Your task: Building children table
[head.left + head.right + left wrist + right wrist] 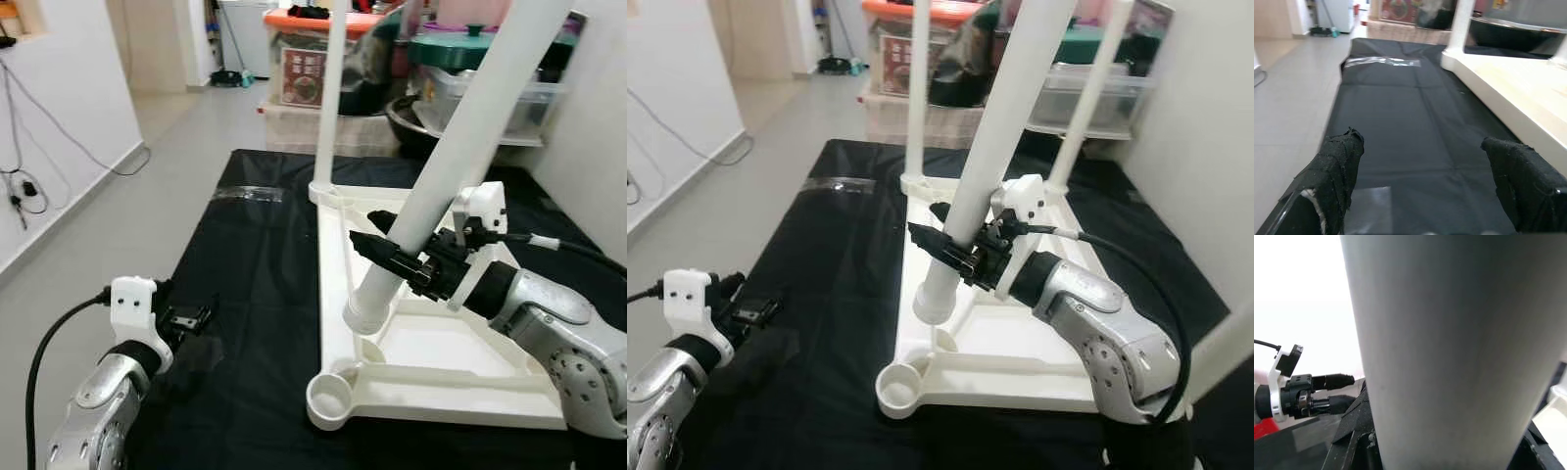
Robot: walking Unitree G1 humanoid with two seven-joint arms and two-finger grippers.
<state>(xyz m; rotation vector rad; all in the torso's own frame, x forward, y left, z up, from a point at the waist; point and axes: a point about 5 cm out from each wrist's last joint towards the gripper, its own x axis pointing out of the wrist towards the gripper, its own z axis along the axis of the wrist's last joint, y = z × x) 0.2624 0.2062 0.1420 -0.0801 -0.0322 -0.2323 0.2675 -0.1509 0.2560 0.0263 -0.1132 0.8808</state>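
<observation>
Children's tabletop (460,357): lying upside down on black-covered table (255,284). Three legs (917,88) standing fitted. Right gripper (397,257), jaws clamped on fourth leg (441,166), is holding it tilted above nearest corner socket (333,397). Left gripper (1420,196) is hovering, jaws wide, empty.

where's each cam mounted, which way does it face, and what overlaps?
Left eye, head: down at upturned tabletop; both arms show.
Right eye, head: same scene, shifted.
Left wrist: along left gripper, open above black cloth.
Right wrist: right gripper shut on table leg.
Shared: tabletop and cloth in the eye views and left wrist view.
</observation>
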